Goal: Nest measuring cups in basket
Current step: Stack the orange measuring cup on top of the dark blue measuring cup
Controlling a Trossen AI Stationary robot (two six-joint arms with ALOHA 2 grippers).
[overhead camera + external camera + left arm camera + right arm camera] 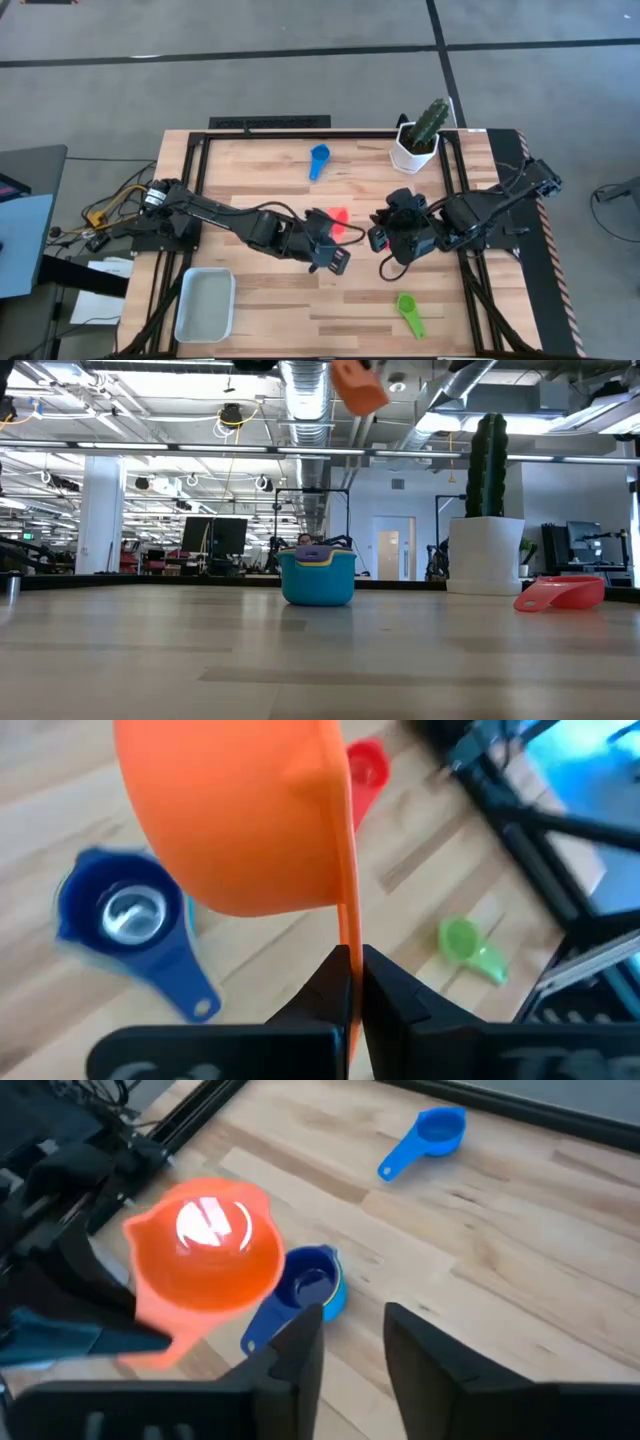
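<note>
My left gripper (352,960) is shut on an orange measuring cup (230,810), which shows high above the table in the low view (358,385). Under it a teal-blue cup (318,582) stands on its base, with purple and yellow rims nested inside; it also shows in the right wrist view (305,1285). My right gripper (355,1335) stands open just right of the orange cup (205,1255), with nothing between its fingers. A blue cup (318,160), a green cup (410,312) and a red cup (560,593) lie on the table. The basket (205,305) sits at the near left. My left gripper pinches the orange cup's flat handle (349,925) between its two fingers, which press on its two broad faces. The fingers slant down from the table's left. The bowl juts out beyond the fingertips, and the cup is lifted clear of the table, above the nested cups.
A white pot with a cactus (420,140) stands at the far right. Black frame rails (195,200) run along the table's left and right sides. Bare wood lies between the basket and the green cup.
</note>
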